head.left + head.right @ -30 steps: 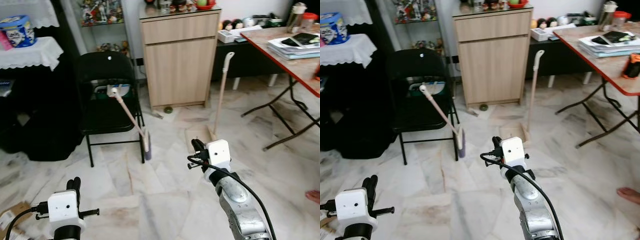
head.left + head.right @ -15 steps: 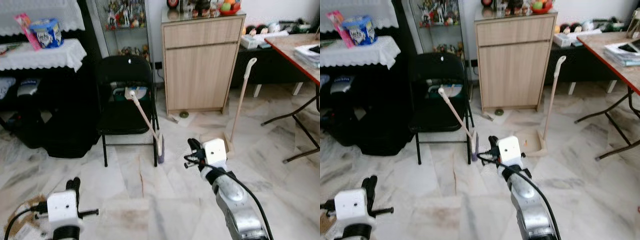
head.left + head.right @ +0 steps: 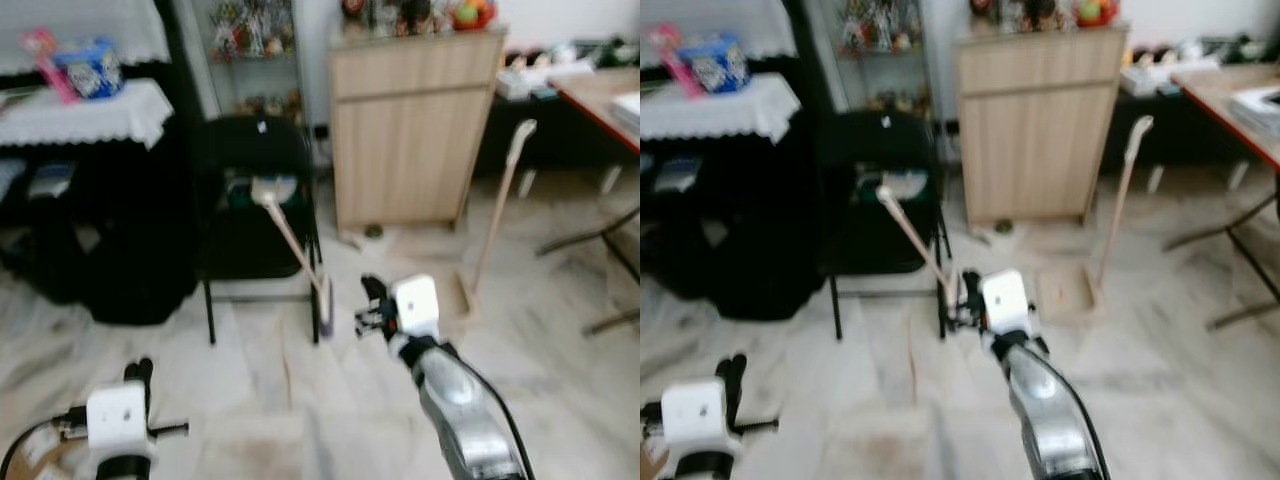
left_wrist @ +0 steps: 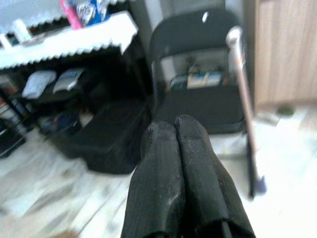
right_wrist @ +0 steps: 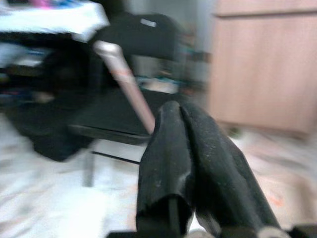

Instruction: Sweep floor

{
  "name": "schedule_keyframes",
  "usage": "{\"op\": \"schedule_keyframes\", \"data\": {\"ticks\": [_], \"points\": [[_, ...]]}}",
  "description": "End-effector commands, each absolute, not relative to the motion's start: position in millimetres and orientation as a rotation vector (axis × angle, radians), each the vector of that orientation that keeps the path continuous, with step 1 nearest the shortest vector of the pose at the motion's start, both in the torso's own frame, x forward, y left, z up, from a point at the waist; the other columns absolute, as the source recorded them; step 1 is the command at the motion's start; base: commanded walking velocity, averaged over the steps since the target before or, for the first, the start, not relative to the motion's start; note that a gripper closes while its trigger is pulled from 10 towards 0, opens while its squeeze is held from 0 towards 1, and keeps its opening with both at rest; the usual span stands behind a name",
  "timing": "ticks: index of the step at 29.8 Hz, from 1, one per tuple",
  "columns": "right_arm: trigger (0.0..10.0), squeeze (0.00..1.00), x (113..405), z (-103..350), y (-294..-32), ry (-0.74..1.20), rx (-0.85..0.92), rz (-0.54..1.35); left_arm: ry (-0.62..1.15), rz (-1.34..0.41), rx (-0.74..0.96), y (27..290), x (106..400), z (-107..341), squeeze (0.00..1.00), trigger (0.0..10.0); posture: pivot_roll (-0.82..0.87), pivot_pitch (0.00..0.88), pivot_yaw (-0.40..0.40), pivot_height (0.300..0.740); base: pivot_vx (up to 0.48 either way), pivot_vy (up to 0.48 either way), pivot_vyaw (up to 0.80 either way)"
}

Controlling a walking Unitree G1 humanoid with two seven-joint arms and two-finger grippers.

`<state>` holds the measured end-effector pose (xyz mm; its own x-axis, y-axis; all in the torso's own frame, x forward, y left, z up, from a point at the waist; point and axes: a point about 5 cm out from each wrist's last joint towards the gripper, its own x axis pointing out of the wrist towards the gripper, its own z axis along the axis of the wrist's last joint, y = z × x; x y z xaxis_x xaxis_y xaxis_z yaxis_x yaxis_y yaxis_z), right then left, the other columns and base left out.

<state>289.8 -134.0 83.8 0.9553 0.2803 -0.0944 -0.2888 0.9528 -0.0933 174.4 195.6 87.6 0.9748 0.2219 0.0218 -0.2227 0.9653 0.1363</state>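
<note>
The broom leans against the front of the black chair. Its bristle end rests on the floor by the chair's front right leg, and its long stick slants up and to the robot's left, so the top lies over the chair seat. The dustpan stands a bit further to the robot's right, in front of the wooden cabinet, with its stick pointing almost straight up.

The right gripper is the nearer one to the broom. It is held up and stretched forward, and the broom lies just ahead of it and a little to its left. In the right wrist view the stick runs slanted just past the tips of its fingers. Those fingers are pressed together and they hold nothing.

The left gripper is low and far back, well apart from the broom. Its fingers are pressed together too, with nothing between them.

I think the right gripper must spread its fingers first. Then it must turn to match the slant of the stick, or it may knock the broom over.

The pictures are blurry, so small things are hard to tell.
</note>
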Motion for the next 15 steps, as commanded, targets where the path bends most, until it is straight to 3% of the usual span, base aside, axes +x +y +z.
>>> {"op": "schedule_keyframes", "data": {"ticks": [1,9,15], "points": [[10.0,0.00,292.9,91.8,-117.9,0.047,-0.079,0.328,0.007,0.252,0.156,204.9,170.2,87.3,0.00,10.0,-0.14,0.000,0.119,0.740,0.274,0.000,0.00],[10.0,0.00,294.9,92.0,-117.9,0.053,-0.083,0.323,0.004,0.257,0.158,205.1,171.9,88.0,0.00,10.0,-0.14,0.000,0.117,0.740,0.275,0.000,-0.63],[10.0,0.00,295.8,93.1,-117.5,0.043,-0.083,0.322,0.003,0.262,0.157,205.6,171.5,87.9,0.00,10.0,-0.14,0.000,0.114,0.740,0.272,0.000,0.00]]}}
